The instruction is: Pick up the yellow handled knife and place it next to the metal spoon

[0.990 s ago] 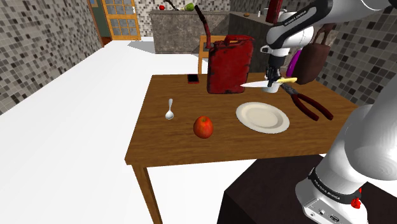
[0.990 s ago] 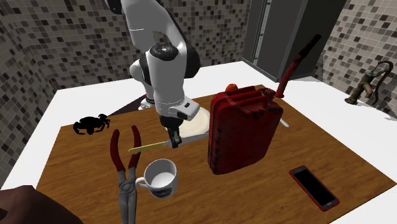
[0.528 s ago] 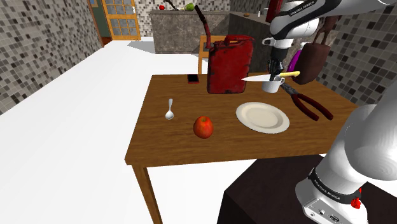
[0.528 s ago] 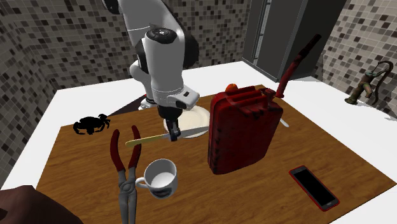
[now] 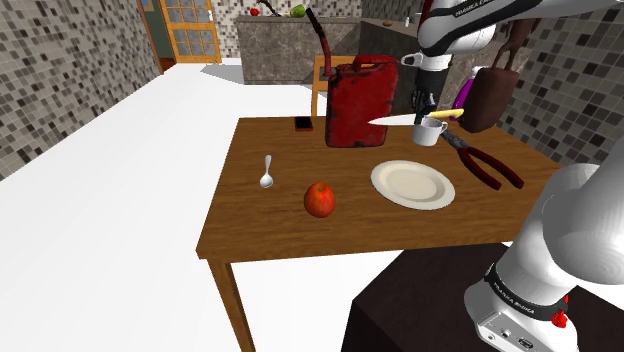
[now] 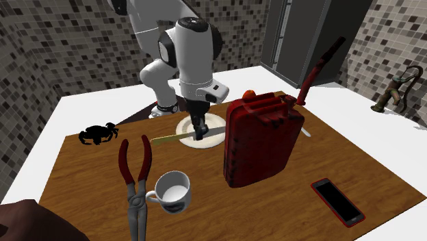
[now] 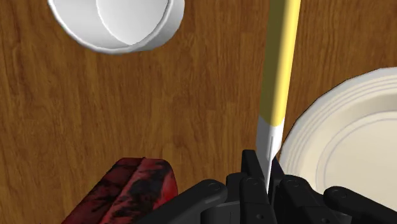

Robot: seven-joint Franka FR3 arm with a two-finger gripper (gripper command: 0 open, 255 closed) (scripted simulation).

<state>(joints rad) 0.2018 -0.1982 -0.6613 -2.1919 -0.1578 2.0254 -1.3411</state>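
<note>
— Yellow-handled knife [image 5: 452, 115]: where is it?
— Your black fingers [image 7: 252, 178] are clamped on its blade, holding it above the wooden tabletop [image 5: 260, 215], between the white mug [image 5: 430, 132] and cream plate [image 5: 412, 185].
— And the small metal spoon [image 5: 266, 172]?
— Well apart. The tall red jerry can [image 5: 358, 102] stands in your way; a red apple [image 5: 319, 199] lies between plate and spoon.

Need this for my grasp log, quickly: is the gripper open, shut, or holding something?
Gripper: shut on the yellow-handled, silver-bladed knife.
</note>
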